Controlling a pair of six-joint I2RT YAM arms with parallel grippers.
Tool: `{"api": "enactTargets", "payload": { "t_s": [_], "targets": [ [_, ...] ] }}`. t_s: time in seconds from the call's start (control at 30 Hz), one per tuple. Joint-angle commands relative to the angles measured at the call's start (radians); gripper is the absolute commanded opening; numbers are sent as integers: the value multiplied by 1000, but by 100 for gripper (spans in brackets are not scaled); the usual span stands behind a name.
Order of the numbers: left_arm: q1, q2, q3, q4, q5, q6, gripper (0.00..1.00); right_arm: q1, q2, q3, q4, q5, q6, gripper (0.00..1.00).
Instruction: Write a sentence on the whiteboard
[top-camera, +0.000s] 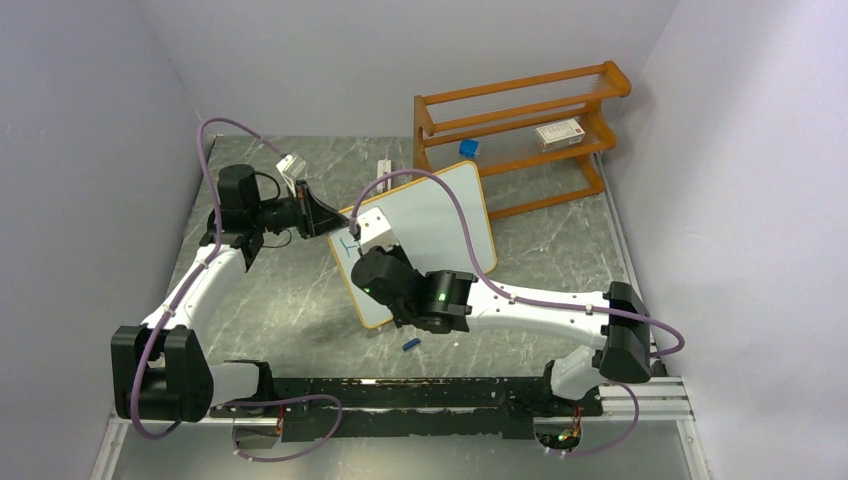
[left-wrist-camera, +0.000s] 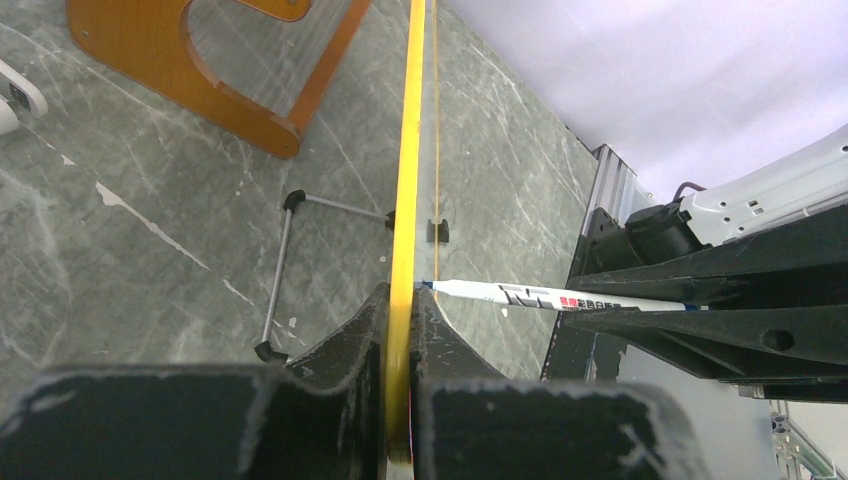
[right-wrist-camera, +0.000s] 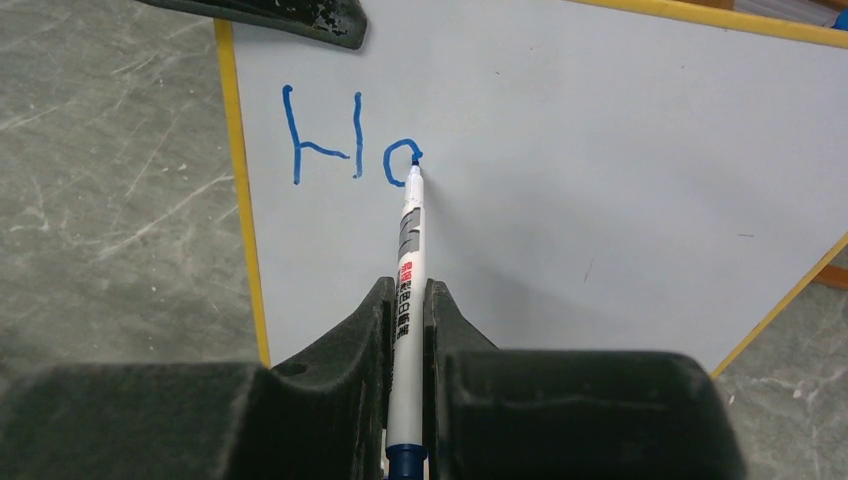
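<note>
Grey marbled table (top-camera: 290, 300) is spreading between pale walls, with an orange rack (top-camera: 520, 100) lying at the far right. Near the middle, the whiteboard (top-camera: 440, 215) is standing tilted on edge, leaning back on a thin wire stand (left-wrist-camera: 280, 270), its white face turning toward the right arm.

The left gripper (left-wrist-camera: 400, 295) is clamping the board's top frame edge, jaws narrow with the yellow-looking rim pinched between them. The right gripper (right-wrist-camera: 405, 290) is squeezing a marker (right-wrist-camera: 410, 230) low on its barrel, jaws nearly together, and the tip is touching the board face.

The sentence (right-wrist-camera: 350, 140) is only beginning: a blue "H" and a round, unfinished second letter are sitting near the board's upper left corner, and the tip is resting at that letter's top right. A small blue piece, possibly the cap (top-camera: 410, 344), is lying on the table just beside the right arm.

The board is looking light, stiff and slick, so pen pressure is likely pushing it back; gripping the frame edge, not the glossy face, is looking like the safest hold. The smooth, thin marker is risking a slip between the jaws.
</note>
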Motion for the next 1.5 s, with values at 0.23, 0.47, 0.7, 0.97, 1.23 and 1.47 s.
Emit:
{"api": "enactTargets", "payload": {
  "t_s": [0.23,0.47,0.7,0.97,1.23,1.47],
  "targets": [
    [-19,12,9,-24,17,36,5,-7,-22,-33,-61,5,58,0],
    [-19,16,9,-25,15,37,5,-7,-23,-36,-65,33,64,0],
    [-19,15,9,-29,12,39,5,-7,-69,-56,-7,38,41,0],
    [-19,17,12,-35,9,43,5,-8,-94,-67,50,8,16,0],
    [-19,18,12,-37,9,45,5,-15,-67,-51,63,28,3,0],
    [-19,20,12,-35,12,44,5,-20,-68,-50,71,26,-3,0]
  ]
}}
